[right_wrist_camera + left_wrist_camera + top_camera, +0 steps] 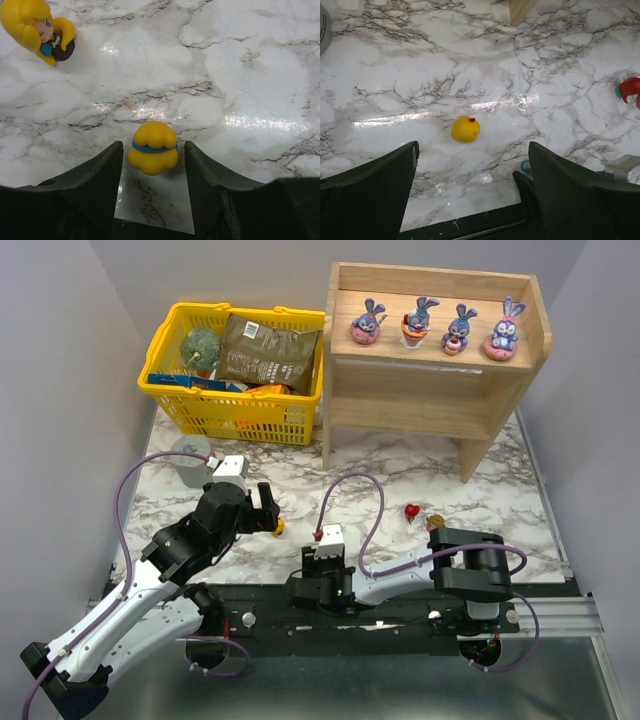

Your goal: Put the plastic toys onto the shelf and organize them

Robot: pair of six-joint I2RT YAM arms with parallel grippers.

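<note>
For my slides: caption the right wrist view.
Right pincer open around small yellow toy on marble table, blond figurine lying beyond.

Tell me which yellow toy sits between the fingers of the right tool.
The round one with a blue band. It sits between the fingers of the right tool; the yellow-haired doll lies apart from them, farther out.

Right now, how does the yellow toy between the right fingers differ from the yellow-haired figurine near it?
The banded yellow toy sits between the right fingers; the yellow-haired figurine is off to the side, outside them. The banded toy shows a blue band and no face; the figurine shows a face and a brown body. Both are mostly yellow and rest on the marble table.
</note>
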